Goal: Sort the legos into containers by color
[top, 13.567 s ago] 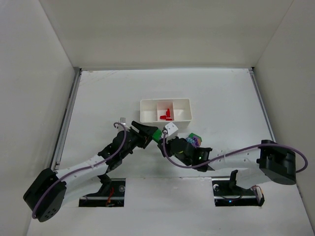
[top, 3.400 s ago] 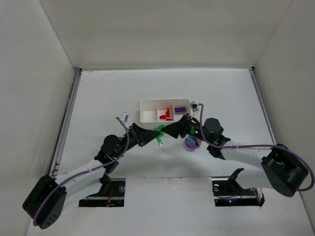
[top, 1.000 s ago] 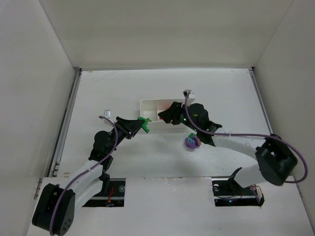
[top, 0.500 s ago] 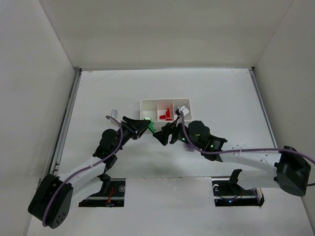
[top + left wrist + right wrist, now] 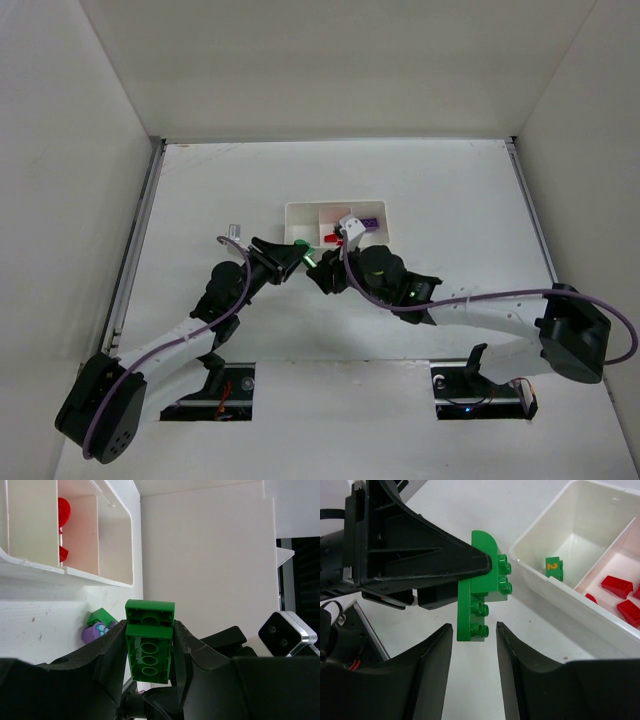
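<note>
Since a second ago the right gripper has come off the tray to its near-left side, where it now faces the left gripper tip to tip. From above, the left gripper holds a green lego just in front of the tray's left compartment. Red legos lie in the middle compartment and a purple lego in the right one. The right arm lies across the worktop in front of the tray.

On the left wrist view, the left gripper is clamped on the green lego, a stack of two green pieces whose hollow undersides face the camera. Its fingers press both long sides. Beyond it, the tray shows the red legos in one compartment. A clump of purple and green pieces rests on the worktop, near the tray and outside it.

On the right wrist view, the right gripper stands open. Its fingers flank the lower end of the green lego, with a slim gap on each side. The left fingers grip that lego higher up, beside the tray. A small green brick marked 2 sits in the nearest compartment, with the red legos in the next.
</note>
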Action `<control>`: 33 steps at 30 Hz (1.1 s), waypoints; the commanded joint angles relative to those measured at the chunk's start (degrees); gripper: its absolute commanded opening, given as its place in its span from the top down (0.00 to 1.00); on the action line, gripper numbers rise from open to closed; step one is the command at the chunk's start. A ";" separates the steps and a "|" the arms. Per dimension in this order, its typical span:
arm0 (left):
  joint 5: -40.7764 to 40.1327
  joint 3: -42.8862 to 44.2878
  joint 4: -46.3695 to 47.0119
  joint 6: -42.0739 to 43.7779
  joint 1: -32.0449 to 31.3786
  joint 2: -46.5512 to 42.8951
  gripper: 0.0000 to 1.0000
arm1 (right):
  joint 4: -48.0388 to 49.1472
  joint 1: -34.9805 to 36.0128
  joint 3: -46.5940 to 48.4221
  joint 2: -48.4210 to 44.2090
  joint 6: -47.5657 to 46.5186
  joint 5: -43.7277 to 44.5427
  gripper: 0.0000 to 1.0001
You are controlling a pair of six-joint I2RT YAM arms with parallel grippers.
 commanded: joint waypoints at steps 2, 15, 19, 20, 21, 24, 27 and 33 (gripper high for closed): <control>-0.16 2.55 2.67 -0.19 -0.39 0.18 0.86 | 0.79 0.83 3.79 1.03 -1.46 2.58 0.55; -2.97 2.29 2.15 -0.81 -1.53 0.62 0.86 | 1.06 7.15 6.96 2.87 -5.68 6.10 0.81; -6.30 2.29 2.15 -1.86 -2.85 1.41 0.86 | -0.08 9.44 8.54 4.02 -6.56 6.71 0.83; -7.27 2.29 2.15 -2.04 -3.29 1.67 0.86 | -0.17 10.32 9.07 4.28 -6.91 7.24 0.84; -8.24 2.37 2.06 -2.04 -3.81 2.02 0.86 | -0.17 10.94 9.51 4.37 -7.17 7.76 0.84; -10.70 2.64 2.23 -2.13 -5.40 3.34 0.86 | -0.70 12.61 10.65 4.55 -7.70 8.82 0.85; -12.98 2.73 2.76 -2.13 -6.54 4.31 0.86 | -1.40 13.40 11.35 4.98 -7.09 8.82 0.86; -19.57 2.46 2.76 -1.87 -8.74 4.58 0.87 | -1.14 14.98 11.88 5.60 -2.97 9.87 0.86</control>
